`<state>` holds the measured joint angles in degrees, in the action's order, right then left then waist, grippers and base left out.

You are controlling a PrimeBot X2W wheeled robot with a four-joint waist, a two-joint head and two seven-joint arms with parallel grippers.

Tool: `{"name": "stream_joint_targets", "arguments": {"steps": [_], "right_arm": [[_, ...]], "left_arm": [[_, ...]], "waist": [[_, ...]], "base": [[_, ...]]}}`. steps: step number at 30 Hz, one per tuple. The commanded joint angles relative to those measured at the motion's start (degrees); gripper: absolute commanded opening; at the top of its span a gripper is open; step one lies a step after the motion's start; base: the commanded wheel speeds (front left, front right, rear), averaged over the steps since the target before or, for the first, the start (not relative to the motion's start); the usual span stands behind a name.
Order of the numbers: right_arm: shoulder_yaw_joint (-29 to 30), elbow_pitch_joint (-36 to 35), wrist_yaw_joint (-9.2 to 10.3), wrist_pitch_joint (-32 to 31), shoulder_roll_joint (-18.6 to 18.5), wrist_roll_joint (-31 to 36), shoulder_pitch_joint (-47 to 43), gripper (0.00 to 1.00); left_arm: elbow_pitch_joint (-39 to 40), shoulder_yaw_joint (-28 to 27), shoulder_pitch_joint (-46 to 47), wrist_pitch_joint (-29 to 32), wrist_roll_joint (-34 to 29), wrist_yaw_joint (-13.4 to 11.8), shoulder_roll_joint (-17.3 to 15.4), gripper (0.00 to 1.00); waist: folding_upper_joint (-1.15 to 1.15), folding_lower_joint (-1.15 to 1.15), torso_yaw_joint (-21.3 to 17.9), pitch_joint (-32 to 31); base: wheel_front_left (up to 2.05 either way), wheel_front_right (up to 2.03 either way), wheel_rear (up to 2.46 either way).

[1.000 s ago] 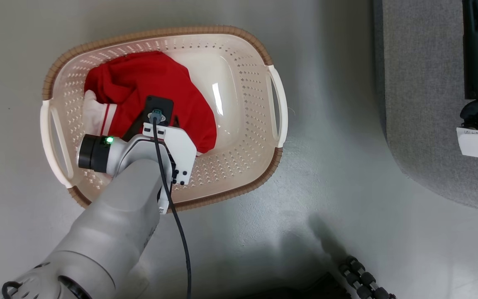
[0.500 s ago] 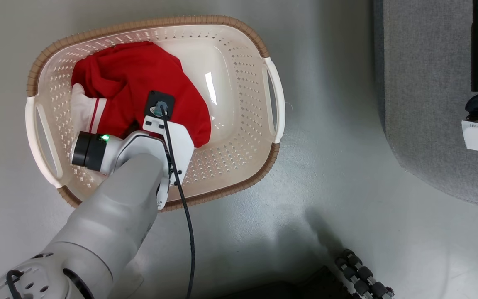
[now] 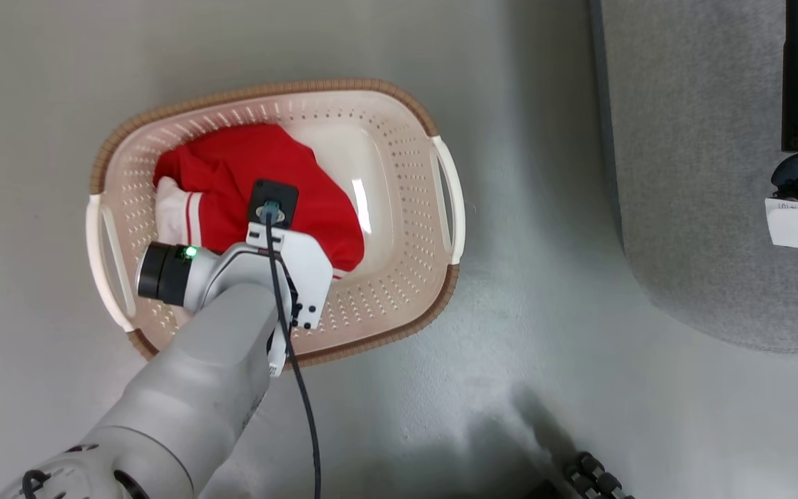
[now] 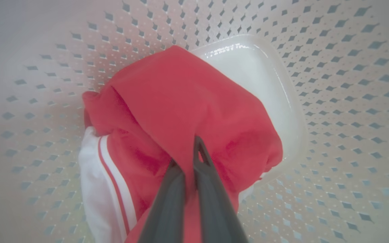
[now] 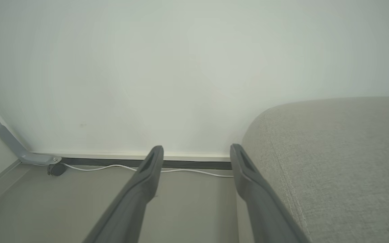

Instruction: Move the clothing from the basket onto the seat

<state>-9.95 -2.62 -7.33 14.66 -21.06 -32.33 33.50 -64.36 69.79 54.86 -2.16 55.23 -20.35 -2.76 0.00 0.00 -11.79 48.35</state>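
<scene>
The grey sofa runs off the head view's right edge, well apart from the cream laundry basket on the floor. The red garment with white striped trim lies bunched in the basket's left half, its near part hidden under the left wrist. The left gripper is pressed together, pinching a red fold, and the right gripper stands spread beside the sofa's rounded edge.

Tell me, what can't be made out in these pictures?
- Head view: the fingertips of the left gripper, hidden beneath its own wrist.
- Left wrist view: whether the clothing is one garment or several; folds hide that.
- Head view: the sofa, cut off by the top and right edges.
</scene>
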Motion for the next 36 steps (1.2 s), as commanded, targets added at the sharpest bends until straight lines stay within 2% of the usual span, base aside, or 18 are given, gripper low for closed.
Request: {"name": "stream_joint_targets", "arguments": {"steps": [1,7,13,17,24,32,36], "right_arm": [[-0.5,-0.7,-0.16,0.3,-0.7,0.2,-2.4,1.00],[-1.0,1.4,-0.16,0.3,-0.4,0.9,-3.5,1.00],[-1.4,4.0,-0.16,0.3,-0.2,1.7,-5.5,1.00],[-1.2,5.2,-0.16,0.3,-0.1,2.1,-7.0,1.00],[-0.6,8.1,-0.16,0.3,0.9,3.7,-11.0,1.00],[-0.9,12.7,-0.16,0.3,2.8,6.0,-15.7,1.00],[-1.2,15.3,-0.16,0.3,3.9,7.0,-17.6,1.00]], "left_arm": [[0.2,-0.5,-1.6,-2.1,0.8,0.5,-0.1,0.00],[-2.6,-0.6,-3.7,-9.0,2.4,4.7,-0.1,0.00],[-0.6,-0.6,-6.0,-12.3,3.5,6.6,-0.1,0.00],[1.5,-1.2,-6.9,-12.8,2.9,6.7,-0.1,0.00],[9.6,-10.1,-10.6,-12.8,-5.3,5.0,-0.1,0.00],[19.3,-21.3,-16.9,-12.8,-17.3,5.1,-0.1,0.00],[24.3,-26.0,-19.8,-12.8,-22.8,6.1,-0.2,0.00]], "waist": [[0.00,0.00,0.5,-2.4],[0.00,0.00,1.1,-7.8],[0.00,0.00,2.5,-14.0],[0.00,0.00,3.4,-17.2],[0.00,0.00,5.4,-24.7],[0.00,0.00,7.2,-32.2],[0.00,0.00,7.8,-35.4]], "base": [[0.00,0.00,0.00],[0.00,0.00,0.00],[0.00,0.00,0.00],[0.00,0.00,0.00],[0.00,0.00,0.00],[0.00,0.00,0.00],[0.00,0.00,0.00]]}}
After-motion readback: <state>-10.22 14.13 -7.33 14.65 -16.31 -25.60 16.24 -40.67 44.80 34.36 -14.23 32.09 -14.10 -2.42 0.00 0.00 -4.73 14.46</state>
